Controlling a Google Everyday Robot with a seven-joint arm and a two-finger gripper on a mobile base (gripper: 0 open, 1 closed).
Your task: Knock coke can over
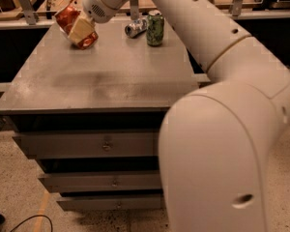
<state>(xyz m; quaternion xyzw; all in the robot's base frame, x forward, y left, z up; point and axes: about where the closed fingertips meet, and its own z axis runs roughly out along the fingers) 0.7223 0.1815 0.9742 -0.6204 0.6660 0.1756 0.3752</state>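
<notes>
The coke can (66, 17) is red with a silver top. It is tilted steeply and held just above the far left part of the grey table (111, 76). My gripper (78, 29) reaches in from the upper right and is shut on the can. One tan finger pad (83, 30) lies across the can's side. The other finger is hidden behind the can.
A taller green can (155, 29) stands upright at the back right of the table. A silver can (135, 28) lies on its side just left of it. The table is a cabinet with drawers (104, 144). My arm (222, 57) crosses the right side.
</notes>
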